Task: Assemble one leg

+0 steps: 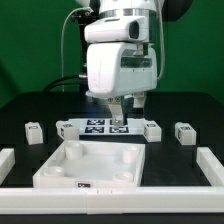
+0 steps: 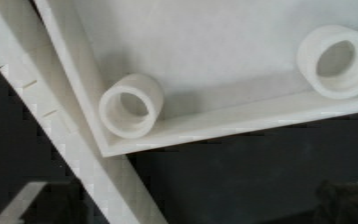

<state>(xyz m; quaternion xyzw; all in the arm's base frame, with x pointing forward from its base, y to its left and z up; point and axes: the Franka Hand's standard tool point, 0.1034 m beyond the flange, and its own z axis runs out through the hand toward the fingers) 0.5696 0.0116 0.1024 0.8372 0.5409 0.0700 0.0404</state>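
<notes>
Small white legs with black-and-white tags lie on the dark table: one at the exterior view's left (image 1: 34,131), one at its right (image 1: 184,132), and two more at the ends of the marker board (image 1: 62,127) (image 1: 150,128). My gripper (image 1: 124,108) hangs over the right edge of the large white plate (image 1: 60,170), in front of the marker board. Its jaws stand apart and hold nothing. In the wrist view the gripper (image 2: 190,205) shows only as dim fingertips (image 2: 23,200) in the corners. The plate's wall (image 2: 229,112) and two round sockets (image 2: 130,105) (image 2: 341,60) fill that view. No leg shows there.
A low white frame runs along the table's front (image 1: 110,197), left (image 1: 8,160) and right (image 1: 212,165). In the wrist view a white strip (image 2: 69,130) runs slantwise beside the plate's edge; I cannot tell what it is.
</notes>
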